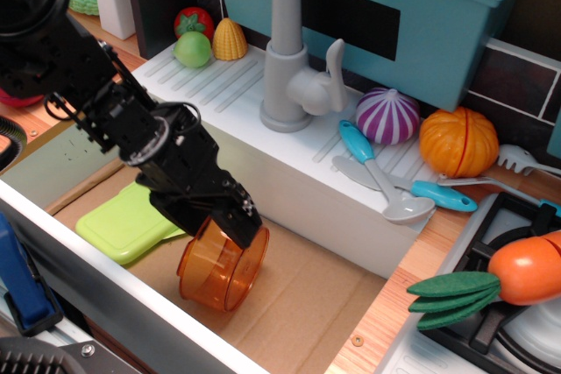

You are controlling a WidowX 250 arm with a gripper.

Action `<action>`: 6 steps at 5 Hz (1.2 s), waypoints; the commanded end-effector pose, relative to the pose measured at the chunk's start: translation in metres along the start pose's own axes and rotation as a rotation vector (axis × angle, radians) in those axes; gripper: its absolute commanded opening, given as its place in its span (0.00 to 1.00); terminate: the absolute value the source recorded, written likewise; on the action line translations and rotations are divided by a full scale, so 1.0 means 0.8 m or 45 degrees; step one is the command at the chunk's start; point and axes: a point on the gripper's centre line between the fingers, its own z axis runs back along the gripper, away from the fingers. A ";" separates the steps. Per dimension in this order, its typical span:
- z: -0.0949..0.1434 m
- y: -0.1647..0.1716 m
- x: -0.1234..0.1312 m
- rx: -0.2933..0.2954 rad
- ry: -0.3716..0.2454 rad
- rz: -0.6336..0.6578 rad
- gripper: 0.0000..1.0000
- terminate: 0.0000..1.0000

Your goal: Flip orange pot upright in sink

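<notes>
The orange pot (219, 271) is translucent amber. It lies on its side on the brown floor of the sink (307, 299), its open mouth facing right and towards me. My black gripper (237, 222) reaches down from the upper left. Its tips rest at the pot's upper wall, near the rim. The fingers overlap as one dark mass, so I cannot tell whether they are open or closed on the rim. The pot's upper left part is hidden behind the gripper.
A lime-green flat lid (123, 223) lies on the sink floor left of the pot. The grey faucet (285, 67) stands on the white ledge behind. A purple onion toy (388, 116), an orange pumpkin toy (458, 142), blue-handled spoons (377, 168) and a carrot toy (526, 271) lie to the right, below a teal bin (394, 15).
</notes>
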 end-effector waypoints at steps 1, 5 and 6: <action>-0.008 -0.011 -0.004 -0.005 -0.017 0.021 0.00 0.00; 0.010 -0.023 0.015 0.436 0.120 -0.320 0.00 0.00; 0.005 -0.032 0.014 0.545 0.119 -0.386 0.00 0.00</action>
